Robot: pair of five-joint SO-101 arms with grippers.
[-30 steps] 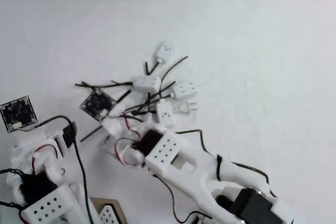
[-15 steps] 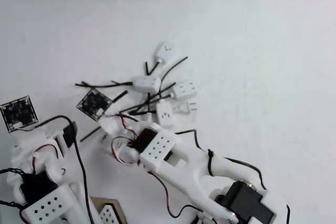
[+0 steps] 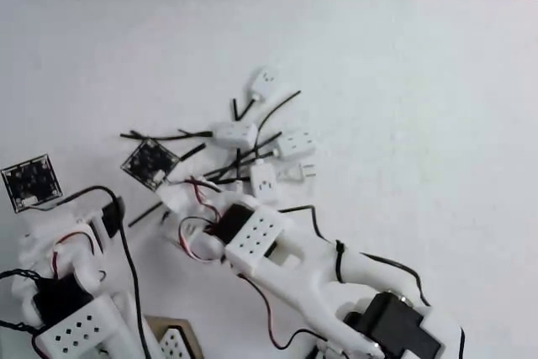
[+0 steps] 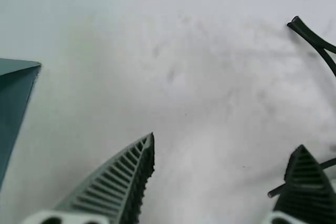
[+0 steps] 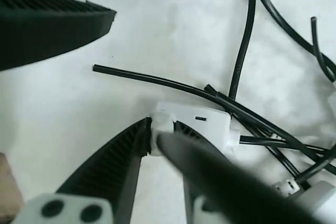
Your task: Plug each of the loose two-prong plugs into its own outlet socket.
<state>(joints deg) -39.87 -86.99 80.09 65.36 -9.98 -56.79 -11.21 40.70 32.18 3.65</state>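
Squarely pinched: one plug in the right jaws, held over a socket

The white plug (image 5: 194, 121) appears to be held upright over a socket at the edge of the tangle nearest the arms. Black cables (image 5: 157, 81) cross over and beside it. The right gripper (image 5: 159, 129) has its jaws pressed together on the plug's end, pinching it. By my judgement the step in hand is to line this plug up with the socket under it and push it in. Doing that well means turning the prongs square to the slots before pushing.

Farther out, the high view shows several white blocks (image 3: 234, 134), with a pronged plug (image 3: 296, 172) just beside one of them. The left gripper (image 4: 226, 145) hangs spread wide over bare table, holding nothing, well apart from the cluster.

Which of the other blocks are sockets and which are plugs is hard to tell. The held plug's prongs are hidden, and the right arm (image 3: 286, 254) covers the grasp from above. The dark ribbed shape (image 5: 47, 24) at the top left of the right wrist view is a gripper finger.
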